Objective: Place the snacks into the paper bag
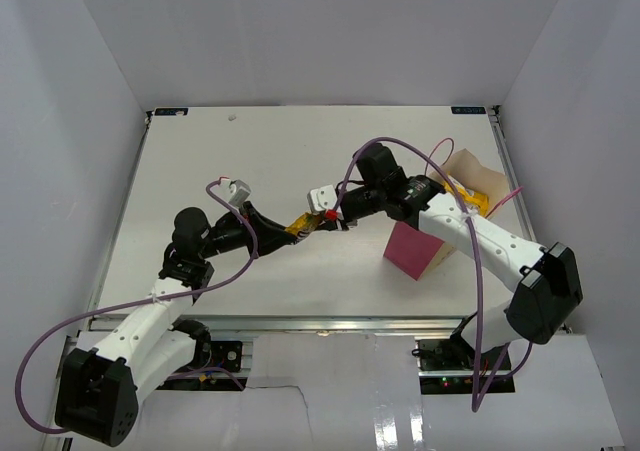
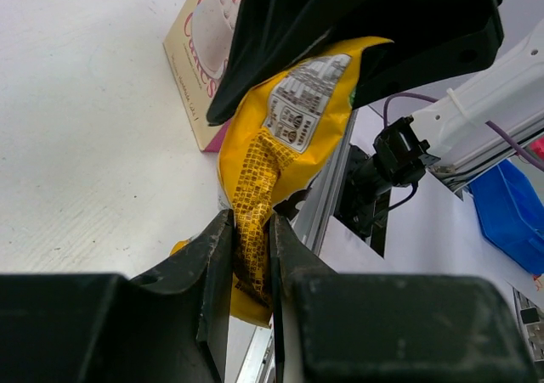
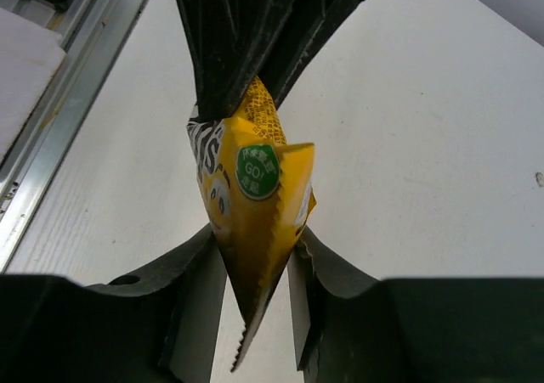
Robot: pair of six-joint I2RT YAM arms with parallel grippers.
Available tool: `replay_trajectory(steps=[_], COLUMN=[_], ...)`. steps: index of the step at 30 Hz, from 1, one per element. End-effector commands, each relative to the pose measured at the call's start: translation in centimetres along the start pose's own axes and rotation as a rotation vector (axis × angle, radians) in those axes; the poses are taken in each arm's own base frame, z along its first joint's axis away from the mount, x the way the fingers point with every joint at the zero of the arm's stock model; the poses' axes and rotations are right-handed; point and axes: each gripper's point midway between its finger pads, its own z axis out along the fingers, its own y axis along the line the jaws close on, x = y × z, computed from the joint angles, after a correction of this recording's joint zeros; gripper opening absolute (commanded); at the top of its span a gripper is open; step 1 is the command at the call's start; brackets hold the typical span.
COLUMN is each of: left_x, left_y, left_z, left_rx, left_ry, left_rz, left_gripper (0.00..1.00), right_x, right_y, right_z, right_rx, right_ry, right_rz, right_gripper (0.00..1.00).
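Midair, the yellow candy pack (image 1: 303, 225) hangs over the table, left of the paper bag (image 1: 412, 251); the left gripper (image 2: 251, 234) pinches one end, jaws narrow; the right gripper's jaws are part open around the other.

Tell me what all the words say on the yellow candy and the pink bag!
"GO!" on the green sticker on the yellow candy pack.
Tiny marks around it: too small to read.
Grey print panel on the pack: too blurred.
Curly letters on the paper bag: cut off, unreadable.
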Motion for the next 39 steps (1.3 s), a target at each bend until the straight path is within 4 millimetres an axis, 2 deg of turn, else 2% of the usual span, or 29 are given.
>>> replay_trajectory(steps=[1,3,5,10,15,16,18,20,22,23,24,25,26,28,29,31,32,34,35,37,38,39], left_x=[-1.2,-1.0,-1.0,-1.1,-1.5,-1.7,-2.0,-2.5,-3.3,-3.7,-4.1,-4.4,-5.4,-6.2,-6.7,-7.2,-7.7,-7.6,-7.4,-7.6,-7.6,-7.8], left_y=[-0.5,-0.3,-0.3,-0.2,-0.6,-0.8,-1.0,-1.3,-1.1,-1.3,-1.4,-1.5,-1.6,-1.7,-1.5,-1.3,-1.3,-0.6,-0.3,0.4,0.5,0.7], left_z=[0.1,0.3,0.4,0.5,0.5,0.4,0.3,0.2,0.2,0.1,0.0,-0.1,-0.3,-0.5,-0.6,-0.7,-0.7,-0.7,-0.7,-0.7,-0.7,-0.7], left_rx=[0.004,0.009,0.014,0.017,0.026,0.027,0.026,0.022,-0.007,-0.011,-0.018,-0.025,-0.046,-0.063,-0.085,-0.105,-0.119,-0.148,-0.158,-0.191,-0.198,-0.207], left_ry=[-0.032,-0.019,-0.013,-0.012,-0.018,-0.026,-0.035,-0.052,-0.084,-0.1,-0.116,-0.128,-0.163,-0.19,-0.205,-0.21,-0.22,-0.208,-0.2,-0.206,-0.206,-0.211], left_rz=[0.024,0.016,0.014,0.015,0.018,0.023,0.025,0.028,0.016,0.024,0.029,0.034,0.053,0.082,0.089,0.126,0.137,0.146,0.142,0.147,0.145,0.149], left_gripper=[0.07,0.07,0.06,0.06,0.06,0.06,0.09,0.22,0.45,0.6,0.68,0.78,0.98,0.98,0.98,0.98,0.98,0.98,0.98,0.98,0.98,0.98], right_x=[-4.8,-5.8,-6.3,-6.8,-6.5,-6.4,-6.4,-6.4,-6.5,-6.8,-7.0,-7.4,-8.4,-9.6,-10.6,-11.4,-11.5,-11.6,-11.7,-10.7,-11.4,-11.0], right_y=[0.8,1.3,1.3,1.4,1.6,1.7,1.6,1.2,0.4,-0.1,-0.5,-0.8,-1.8,-2.4,-3.1,-3.5,-3.7,-4.0,-4.0,-4.3,-3.6,-3.4], right_z=[-1.6,-2.1,-2.3,-2.4,-1.9,-1.8,-1.8,-1.9,-2.3,-3.0,-3.5,-4.2,-6.0,-8.1,-10.5,-12.7,-14.9,-17.3,-19.6,-22.4,-23.5,-24.3], right_rx=[-0.042,-0.051,-0.046,-0.052,-0.062,-0.062,-0.056,-0.038,0.0,0.024,0.042,0.058,0.097,0.129,0.184,0.228,0.286,0.36,0.434,0.542,0.583,0.618], right_ry=[-0.118,-0.147,-0.16,-0.181,-0.181,-0.178,-0.175,-0.165,-0.146,-0.143,-0.144,-0.149,-0.17,-0.2,-0.205,-0.205,-0.187,-0.16,-0.133,-0.071,-0.055,-0.027], right_rz=[-0.079,-0.089,-0.077,-0.068,-0.045,-0.041,-0.037,-0.038,-0.044,-0.051,-0.049,-0.031,-0.042,-0.043,-0.054,-0.065,-0.067,-0.077,-0.088,-0.07,-0.087,-0.073], right_gripper=[0.38,0.43,0.6,0.61,0.36,0.28,0.22,0.17,0.13,0.12,0.11,0.1,0.1,0.09,0.09,0.09,0.09,0.09,0.08,0.08,0.08,0.08])
